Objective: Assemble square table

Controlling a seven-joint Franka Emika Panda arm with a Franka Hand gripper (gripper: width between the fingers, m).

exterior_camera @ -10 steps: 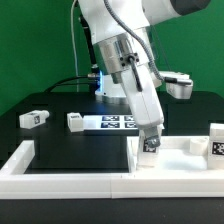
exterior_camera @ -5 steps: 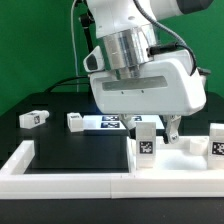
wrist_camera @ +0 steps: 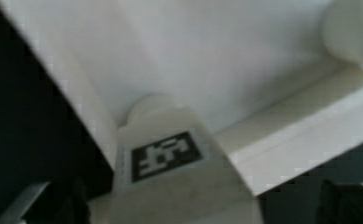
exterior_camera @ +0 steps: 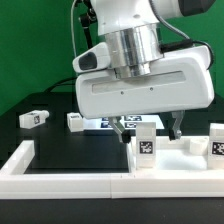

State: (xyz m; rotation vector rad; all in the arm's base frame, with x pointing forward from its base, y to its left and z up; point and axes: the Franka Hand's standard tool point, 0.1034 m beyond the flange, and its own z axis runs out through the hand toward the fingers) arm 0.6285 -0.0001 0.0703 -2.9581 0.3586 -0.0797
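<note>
1. One leg block (exterior_camera: 147, 147) stands upright at a corner of the square slab (exterior_camera: 190, 158), its long axis vertical. It sits between the spread jaws of my gripper (exterior_camera: 150, 131), which grip nothing.
2. I judge the slab flat and firm. The border wall (exterior_camera: 90, 178) runs just beside it, and a spare leg (exterior_camera: 217, 141) stands near.

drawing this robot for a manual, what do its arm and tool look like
The glossy white robot arm has smooth rounded shells, with a ribbed silver-grey metal cylinder at the wrist. The tool has a wide, boxy white plastic body and two slim grey fingers. A thin black cable runs behind the arm. No markings or labels show on it.
</note>
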